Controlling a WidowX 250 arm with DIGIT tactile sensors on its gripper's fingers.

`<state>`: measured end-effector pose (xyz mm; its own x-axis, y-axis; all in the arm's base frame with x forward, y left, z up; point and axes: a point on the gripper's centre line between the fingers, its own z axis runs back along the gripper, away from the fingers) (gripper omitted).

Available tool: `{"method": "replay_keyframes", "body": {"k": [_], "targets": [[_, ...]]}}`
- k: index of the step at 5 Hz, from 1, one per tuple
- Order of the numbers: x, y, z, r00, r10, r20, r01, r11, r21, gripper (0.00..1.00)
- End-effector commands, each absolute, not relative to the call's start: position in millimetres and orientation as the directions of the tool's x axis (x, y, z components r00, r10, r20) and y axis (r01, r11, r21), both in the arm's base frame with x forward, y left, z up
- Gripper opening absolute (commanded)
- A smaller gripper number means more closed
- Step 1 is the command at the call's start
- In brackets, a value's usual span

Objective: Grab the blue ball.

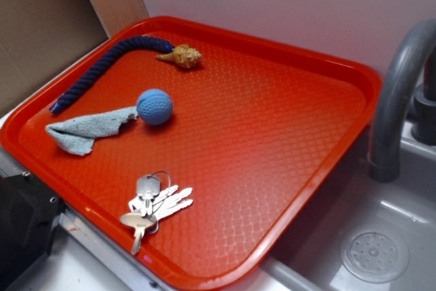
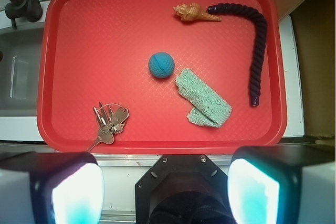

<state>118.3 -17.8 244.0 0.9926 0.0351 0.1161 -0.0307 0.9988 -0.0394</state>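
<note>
Holding: red tray (image 2: 157, 135) carries everything
Pincer (image 2: 165, 190): fingers spread wide, empty, above tray's near edge
Blue ball (image 2: 161, 65): straight ahead, mid-tray
Rag (image 2: 203, 99): close to ball, ahead-right
Keys (image 2: 109, 120): ahead-left

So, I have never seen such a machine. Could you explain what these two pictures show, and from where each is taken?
One camera stands beside the red tray. The other sits on the robot arm's wrist, looking down; the two pale blocks at its bottom edge are the fingers, apart and holding nothing. On the tray lie a blue ball, a rag next to it, a dark rope, a seashell and keys. Beside the tray is a sink with a grey faucet.
</note>
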Motion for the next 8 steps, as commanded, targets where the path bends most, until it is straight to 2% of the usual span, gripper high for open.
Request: {"method": "replay_keyframes", "body": {"k": [1, 2, 3, 4, 7, 8], "targets": [[118, -18, 244, 0.993, 0.035, 0.116, -0.031, 0.999, -0.039, 1.0], [121, -68, 194, 0.968, -0.22, 0.123, 0.217, 0.975, 0.036, 1.0], [125, -93, 149, 0.886, -0.456, 0.089, 0.453, 0.89, 0.048, 1.0], [132, -98, 123, 0.808, -0.587, 0.057, 0.587, 0.81, 0.019, 1.0], [132, -98, 123, 0.808, -0.587, 0.057, 0.587, 0.81, 0.019, 1.0], [161, -70, 110, 0.824, -0.559, 0.086, 0.558, 0.829, 0.036, 1.0]]}}
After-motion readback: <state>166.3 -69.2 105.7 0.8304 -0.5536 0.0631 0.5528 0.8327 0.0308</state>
